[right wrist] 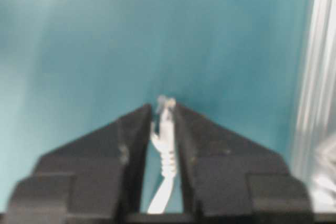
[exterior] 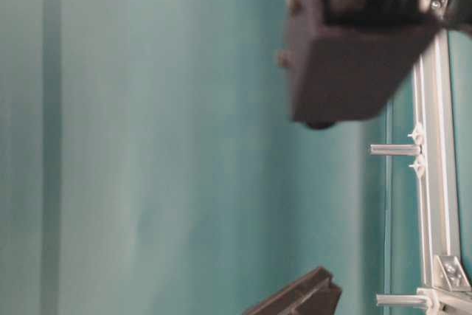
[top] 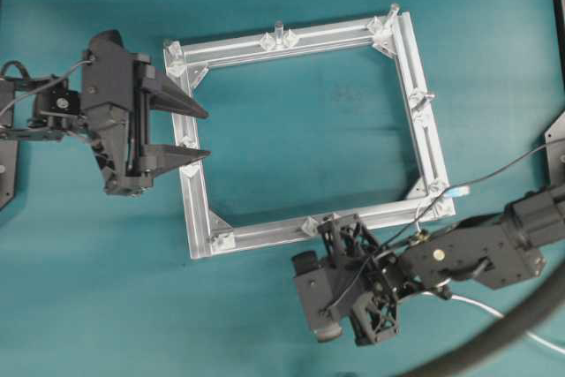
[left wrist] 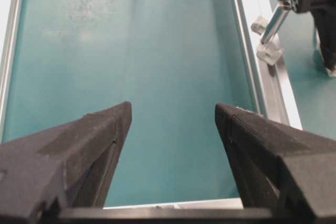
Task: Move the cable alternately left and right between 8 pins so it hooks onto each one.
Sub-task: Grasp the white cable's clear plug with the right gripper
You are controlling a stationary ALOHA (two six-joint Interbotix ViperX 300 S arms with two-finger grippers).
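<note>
From the right wrist view, the right hand [right wrist: 164, 109] has its two black fingers [right wrist: 131, 145] drawn close together on the plug end of the white cable [right wrist: 164, 150]; the ribbed boot stands between them and the clear tip pokes out at the fingertips. Beyond lies the teal counter [right wrist: 105, 35], with a blurred rail of the aluminium frame [right wrist: 310, 77] at the right edge.

Overhead, that hand sits just outside the frame's lower rail [top: 265, 234], and the cable trails away behind it toward the lower right corner. The left hand [top: 201, 134] rests over the frame's left rail with its fingers spread wide apart, nothing between them. Clear upright pins [top: 279, 31] stand on brackets around the frame; in the left wrist view one pin [left wrist: 274, 24] rises beside the right rail.
</note>
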